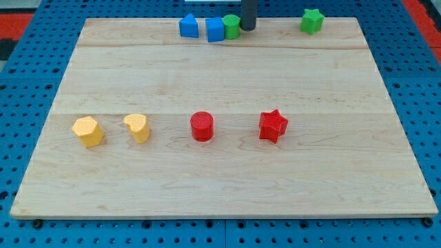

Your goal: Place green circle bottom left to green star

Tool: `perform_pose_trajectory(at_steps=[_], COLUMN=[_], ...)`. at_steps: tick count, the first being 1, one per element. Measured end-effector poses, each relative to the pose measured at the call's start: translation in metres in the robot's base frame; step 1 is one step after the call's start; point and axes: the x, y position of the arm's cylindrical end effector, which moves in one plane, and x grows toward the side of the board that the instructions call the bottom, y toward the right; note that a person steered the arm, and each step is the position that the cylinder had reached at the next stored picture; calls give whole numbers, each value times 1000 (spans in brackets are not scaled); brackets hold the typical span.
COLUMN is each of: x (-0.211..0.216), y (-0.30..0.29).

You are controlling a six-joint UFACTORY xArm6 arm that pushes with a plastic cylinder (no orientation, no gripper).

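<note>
Near the board's (220, 200) left edge, in the lower half, sit a yellow hexagon block (87, 131) and just to its right a yellow heart-like block (138, 127). Along the top edge, left of centre, a blue house-shaped block (188, 25) stands beside a blue cube (216, 29), and touching that cube's right side is the green circle (231, 27), the piece to be moved. My tip (247, 29) rests right against the green circle's right side; it is a bare rod with nothing to open or close, and it holds nothing. In the lower half, around the middle, are a red circle (202, 127) and a red star (273, 126). The green star (312, 21) sits near the top right corner, well apart from the circle.

The green circle looks like a small, light, rigid plastic piece that should slide readily on smooth wood; being round, it may roll off the rod unless pushed through its centre. To send it rightward, I judge the contact belongs on its left or upper-left side, where the blue cube now crowds it. The wooden board is flat and pale, lying on a blue pegboard bench (27, 234), with much open room between circle and star.
</note>
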Motion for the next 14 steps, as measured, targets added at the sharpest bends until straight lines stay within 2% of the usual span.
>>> perform_pose_trajectory(at_steps=[2, 4, 5, 6, 7, 10, 14], x=[34, 75, 34, -15, -35, -32, 21], y=[-28, -175, -208, -200, -147, -78, -22])
